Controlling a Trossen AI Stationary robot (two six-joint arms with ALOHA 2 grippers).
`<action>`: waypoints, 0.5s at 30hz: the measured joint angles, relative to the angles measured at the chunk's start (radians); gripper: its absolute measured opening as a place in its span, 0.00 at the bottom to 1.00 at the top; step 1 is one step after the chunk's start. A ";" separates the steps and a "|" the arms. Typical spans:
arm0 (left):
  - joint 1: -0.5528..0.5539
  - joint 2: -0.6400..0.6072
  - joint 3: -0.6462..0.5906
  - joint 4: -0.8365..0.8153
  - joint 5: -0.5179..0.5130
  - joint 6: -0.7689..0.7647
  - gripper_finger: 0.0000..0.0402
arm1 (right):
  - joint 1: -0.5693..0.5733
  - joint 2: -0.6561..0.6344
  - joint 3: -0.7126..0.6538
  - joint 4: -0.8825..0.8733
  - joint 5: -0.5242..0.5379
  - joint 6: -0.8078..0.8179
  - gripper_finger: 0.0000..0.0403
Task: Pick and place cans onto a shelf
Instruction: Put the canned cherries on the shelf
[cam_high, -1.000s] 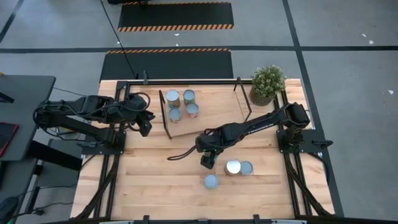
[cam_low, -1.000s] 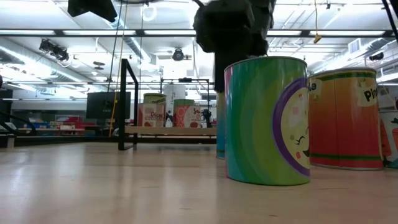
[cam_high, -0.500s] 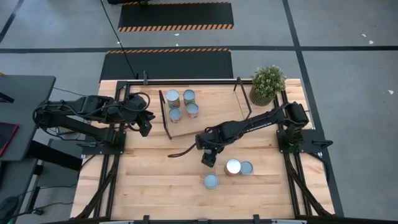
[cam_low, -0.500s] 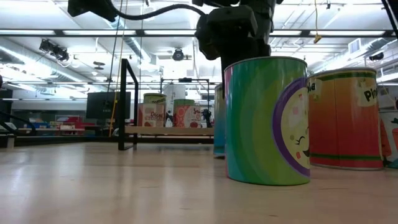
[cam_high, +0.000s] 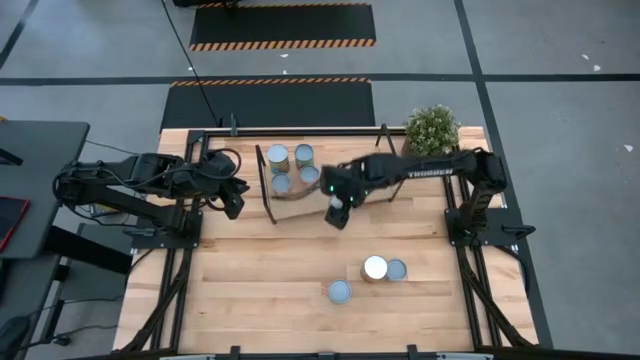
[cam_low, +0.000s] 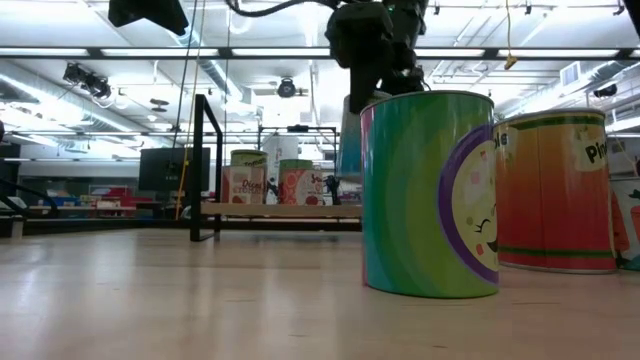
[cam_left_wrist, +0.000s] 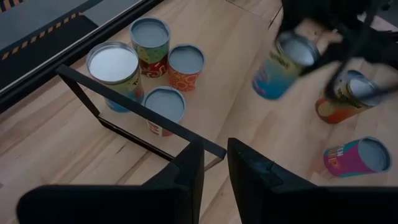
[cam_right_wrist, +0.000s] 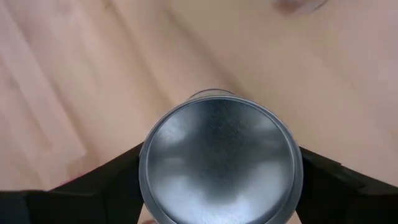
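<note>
Four cans (cam_high: 292, 168) stand upright on their bases on the left part of the shelf (cam_high: 350, 150). My right gripper (cam_high: 338, 207) hangs just in front of the shelf's near edge, shut on a blue-green can (cam_left_wrist: 281, 65) with a silvery top (cam_right_wrist: 221, 155). Three more cans (cam_high: 375, 268) stand on the tabletop nearer the front; in the low view they are the green can (cam_low: 430, 195) and the orange one (cam_low: 555, 190). My left gripper (cam_high: 232, 200) waits left of the shelf, above the table, with a narrow gap between its fingers (cam_left_wrist: 194, 168) and nothing in it. My right gripper pinches the can's side wall just under the top rim (cam_right_wrist: 145, 177) between its two fingers (cam_right_wrist: 106, 190), one on each opposite side. The fingers come from above, pointing steeply down. The can hangs below them, top up, lifted clear of the table (cam_low: 350, 140).
A potted green plant (cam_high: 432, 135) stands at the far right corner beside the shelf. Black rod frames (cam_high: 266, 185) rise at both ends of the shelf. Bare shelf board lies to the right of the four cans. Bare tabletop (cam_high: 250, 290) spreads over the near left.
My right gripper has lifted the blue-green can off the table, near the three standing cans, and carried it up and toward the far edge, to the shelf's near edge. The can has stayed top up. The other cans have kept their places.
</note>
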 joint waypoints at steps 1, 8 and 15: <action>0.000 0.000 0.000 0.000 0.000 -0.001 0.19 | -0.015 0.000 0.021 -0.015 0.017 -0.020 0.82; 0.000 0.000 0.000 0.001 -0.032 0.000 0.19 | -0.154 0.021 0.066 -0.030 0.077 -0.116 0.82; 0.000 0.000 0.000 0.000 -0.064 0.000 0.19 | -0.266 0.043 0.063 0.029 0.132 -0.235 0.82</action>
